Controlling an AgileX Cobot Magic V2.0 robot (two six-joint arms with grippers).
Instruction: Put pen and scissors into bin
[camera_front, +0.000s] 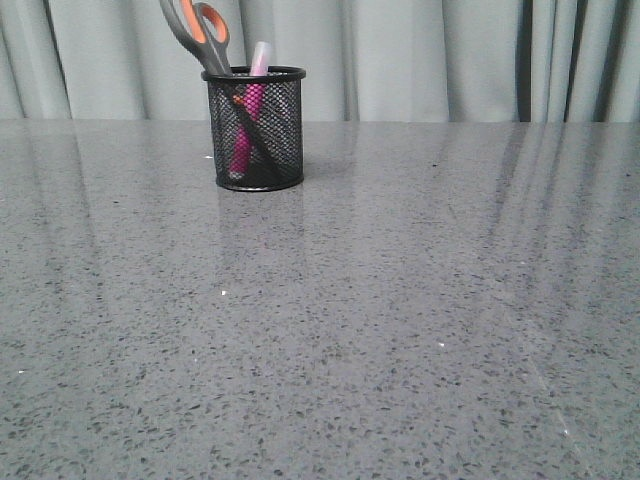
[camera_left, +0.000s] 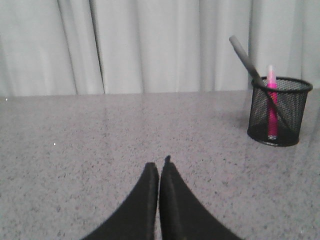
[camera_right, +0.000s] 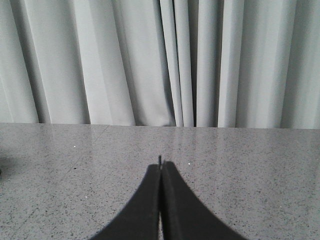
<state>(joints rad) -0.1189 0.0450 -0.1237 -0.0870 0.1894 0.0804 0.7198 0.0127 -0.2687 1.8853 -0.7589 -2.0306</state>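
The small black wire-mesh cylindrical bin (camera_front: 254, 128) stands upright on the grey speckled stone-look table (camera_front: 400, 330), at about 11 o'clock from the centre of the front view, close to the far edge and the pale pleated curtain (camera_front: 430, 60). Inside it stands the slim magenta-pink pen (camera_front: 247, 128) with its translucent whitish cap poking just above the rim. The long scissors (camera_front: 198, 32) with dark grey handles and orange-lined finger loops rest blades-down in the same bin, leaning so the handles rise toward 11 o'clock, out past the rim (the upper loop is cut off by the frame edge).

Neither arm appears in the front view. In the left wrist view the left gripper (camera_left: 160, 167) is held low and level over bare table, its two black fingers pressed together with only a hairline seam between them, holding nothing; the bin lies at about 2 o'clock from the tips, well apart. In the right wrist view the right gripper (camera_right: 160, 164) is posed likewise, fingers closed tip to tip, nothing held, pointing at the curtain.
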